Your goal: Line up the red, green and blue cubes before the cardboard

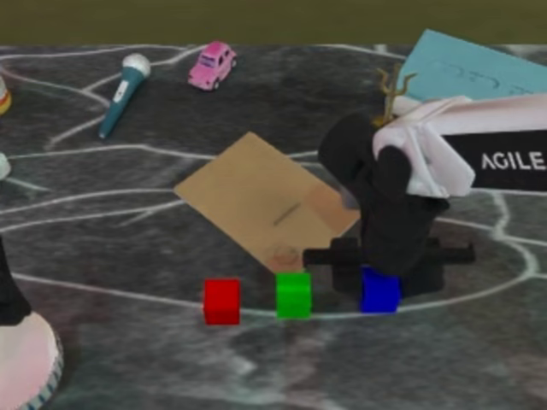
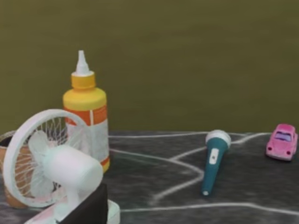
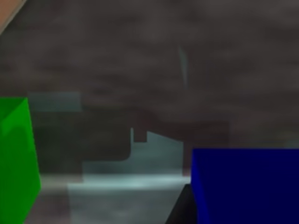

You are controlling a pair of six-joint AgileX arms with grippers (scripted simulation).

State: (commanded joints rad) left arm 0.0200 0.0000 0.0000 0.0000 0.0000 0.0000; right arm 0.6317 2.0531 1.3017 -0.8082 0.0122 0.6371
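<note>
Three cubes lie in a row just in front of the near edge of the tan cardboard: the red cube on the left, the green cube in the middle, the blue cube on the right. My right gripper comes down over the blue cube, with a dark finger against each of its sides, shut on it. In the right wrist view the blue cube fills the corner, with a finger touching it and the green cube beside it. My left arm stays at the table's left edge.
A light-blue book lies at the back right, under the right arm. At the back left lie a teal microphone and a pink toy car. A yellow bottle and a white fan stand at the far left.
</note>
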